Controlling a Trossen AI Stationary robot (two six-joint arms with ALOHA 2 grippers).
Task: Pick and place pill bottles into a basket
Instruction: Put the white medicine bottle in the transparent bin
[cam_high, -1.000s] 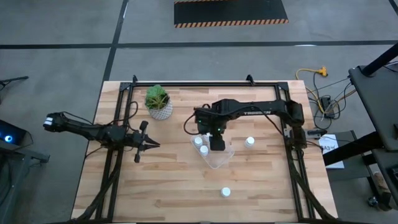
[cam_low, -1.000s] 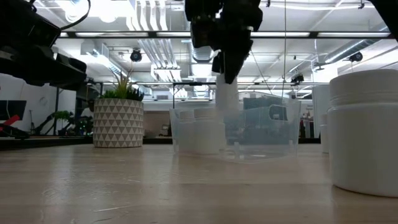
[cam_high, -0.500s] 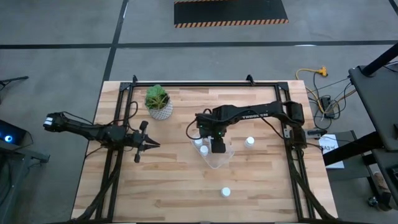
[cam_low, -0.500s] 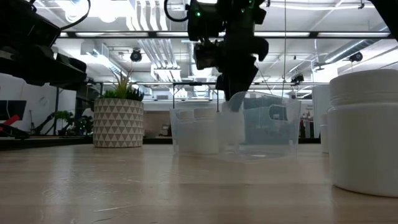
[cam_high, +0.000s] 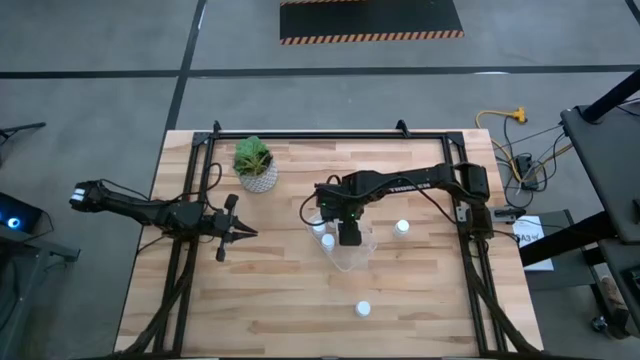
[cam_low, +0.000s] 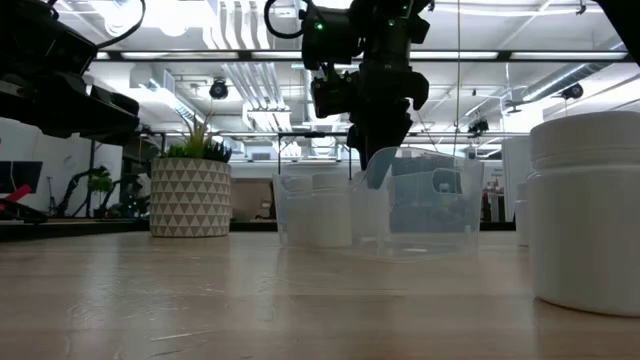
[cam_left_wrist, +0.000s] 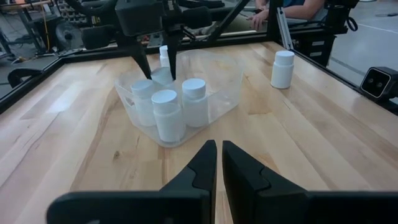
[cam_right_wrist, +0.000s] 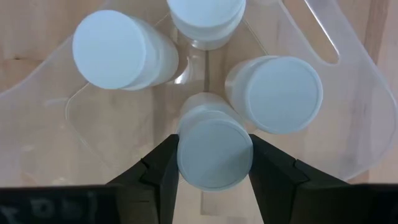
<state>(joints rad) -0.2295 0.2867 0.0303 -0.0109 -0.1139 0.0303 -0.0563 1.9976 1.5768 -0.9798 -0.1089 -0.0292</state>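
Right gripper (cam_right_wrist: 214, 163), lowered over the past second into the clear rectangular plastic basket (cam_high: 352, 252); the small white cylindrical pill bottle (cam_right_wrist: 214, 149) between its fingers, formerly above the rim, now stands among three bottles inside.

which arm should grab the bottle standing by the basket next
Right. The right gripper is over the basket, fingers around a bottle inside it, and the loose bottle stands just beside it on that side. The left gripper waits farther off.
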